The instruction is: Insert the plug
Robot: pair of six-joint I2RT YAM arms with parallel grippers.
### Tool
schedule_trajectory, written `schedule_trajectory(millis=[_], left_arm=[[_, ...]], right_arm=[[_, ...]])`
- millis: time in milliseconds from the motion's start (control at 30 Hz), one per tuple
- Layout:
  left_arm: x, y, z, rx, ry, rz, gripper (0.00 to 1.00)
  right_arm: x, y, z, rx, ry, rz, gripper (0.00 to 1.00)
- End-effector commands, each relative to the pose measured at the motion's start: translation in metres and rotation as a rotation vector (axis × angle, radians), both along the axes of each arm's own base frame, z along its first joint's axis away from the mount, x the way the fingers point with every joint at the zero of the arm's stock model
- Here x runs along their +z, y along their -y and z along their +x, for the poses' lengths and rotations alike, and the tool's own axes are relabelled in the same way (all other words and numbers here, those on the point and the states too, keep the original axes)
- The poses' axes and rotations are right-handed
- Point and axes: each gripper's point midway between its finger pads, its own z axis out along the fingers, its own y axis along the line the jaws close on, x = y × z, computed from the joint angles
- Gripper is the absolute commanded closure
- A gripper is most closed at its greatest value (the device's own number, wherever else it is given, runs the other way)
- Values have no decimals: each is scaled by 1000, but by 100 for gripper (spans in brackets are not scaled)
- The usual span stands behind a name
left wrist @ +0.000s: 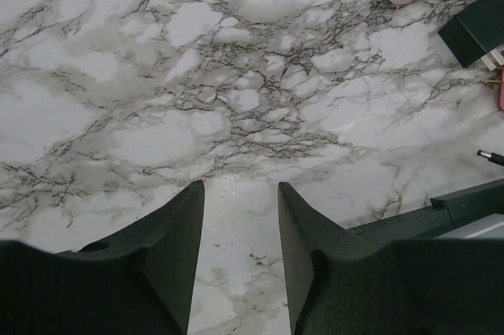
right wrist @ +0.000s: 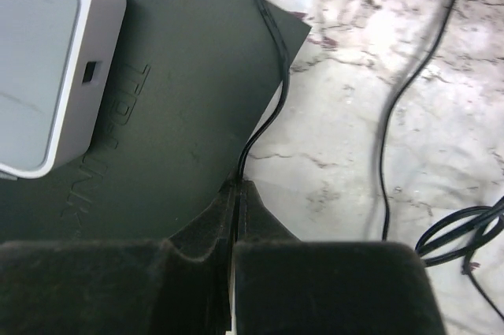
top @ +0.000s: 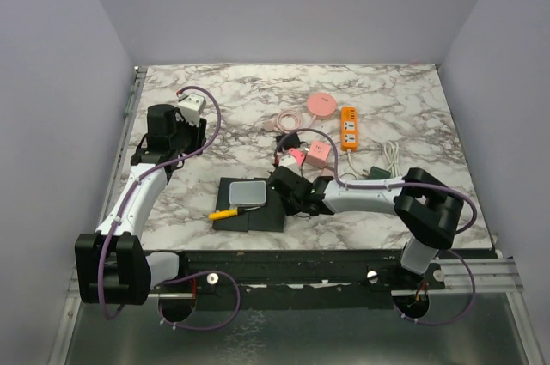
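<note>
My right gripper (right wrist: pixel 239 185) is shut on a thin black cable (right wrist: pixel 272 106) at the right edge of a black box (right wrist: pixel 181 114). The cable runs up over the box and leaves the right wrist view at the top. On that box lies a white router (right wrist: pixel 39 75), also seen from above (top: pixel 249 192). A small black barrel plug tip (left wrist: pixel 490 157) shows at the right edge of the left wrist view, above the box's edge. My left gripper (left wrist: pixel 240 187) hangs open over bare marble, behind the box and a little to its left, with nothing between its fingers.
An orange power strip (top: pixel 348 128), a pink round disc (top: pixel 322 104), a pink cube (top: pixel 318 152) and a black adapter (left wrist: pixel 476 31) lie behind the box. A yellow tool (top: pixel 225 214) rests at the box's left. More loose black cable (right wrist: pixel 402 91) curls to the right.
</note>
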Motion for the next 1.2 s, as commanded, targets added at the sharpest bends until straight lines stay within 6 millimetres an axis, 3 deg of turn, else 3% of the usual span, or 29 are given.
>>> schedule_trajectory(millis=[0,267,467,833,1167], left_arm=[[6,-3,3,1,15,18,57],[6,-8,3,7,17,49,57],[5,-12,1,12,16,76,57],[-2,-25,6,62,-5,130,57],[-6,-62,21,226,-35,193,59]], right_arm=[[-4,-33,-15,79,-29,42,99],[5,-73,-19,151,-24,61,99],[1,-106,-22,224,-52,90,99],[-9,-161,-4,290,-37,109,99],[-10,-214,-3,392,-39,169,100]])
